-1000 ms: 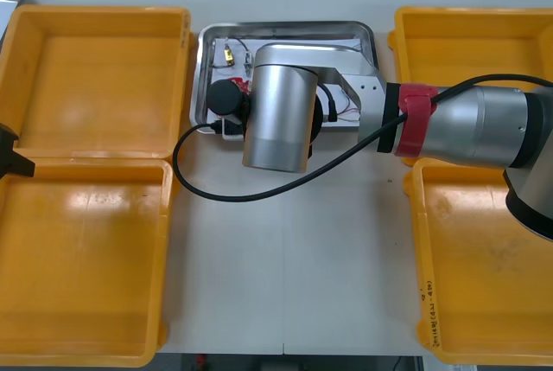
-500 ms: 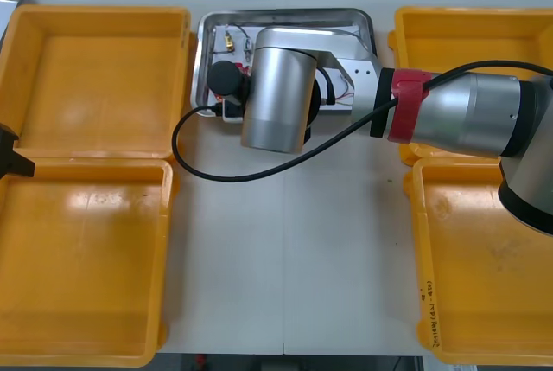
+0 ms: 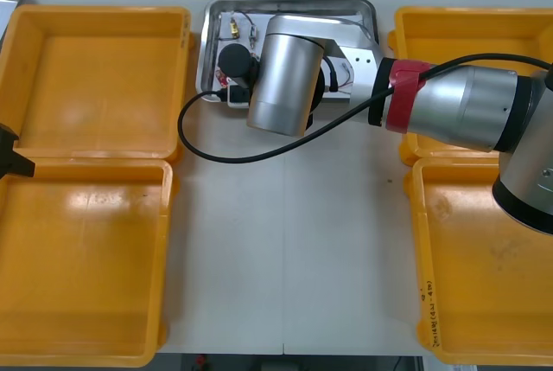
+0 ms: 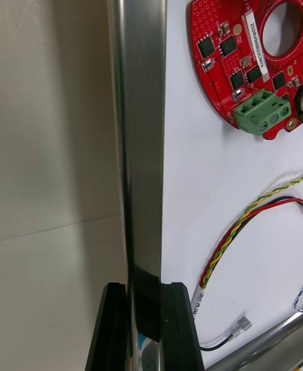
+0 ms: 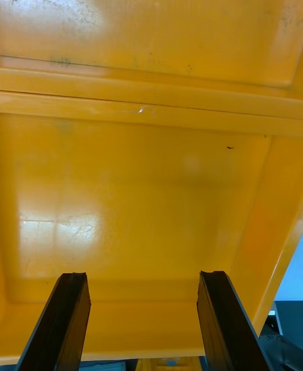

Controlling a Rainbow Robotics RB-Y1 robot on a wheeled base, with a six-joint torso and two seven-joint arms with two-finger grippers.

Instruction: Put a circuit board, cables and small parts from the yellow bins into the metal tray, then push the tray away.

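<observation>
Right pincer (image 4: 144,298) clamped on a wall of the metal tray (image 4: 142,125), near the far edge of the table (image 3: 285,250).
From the front, the wrist hid its fingers and much of the tray. Inside lay a red circuit board (image 4: 249,49), cut off at the frame, and a red and yellow cable (image 4: 252,216). The left pincer (image 5: 144,301) hung open over a yellow bin (image 5: 145,188).

The metal tray (image 3: 294,2), white inside, sits far up the table (image 3: 285,241) between the yellow bins (image 3: 95,68), one rim pinched in the right gripper (image 4: 144,295). It holds a round red circuit board (image 4: 221,43), a red and yellow cable (image 4: 245,217) and a small metal part (image 3: 230,29)
</observation>
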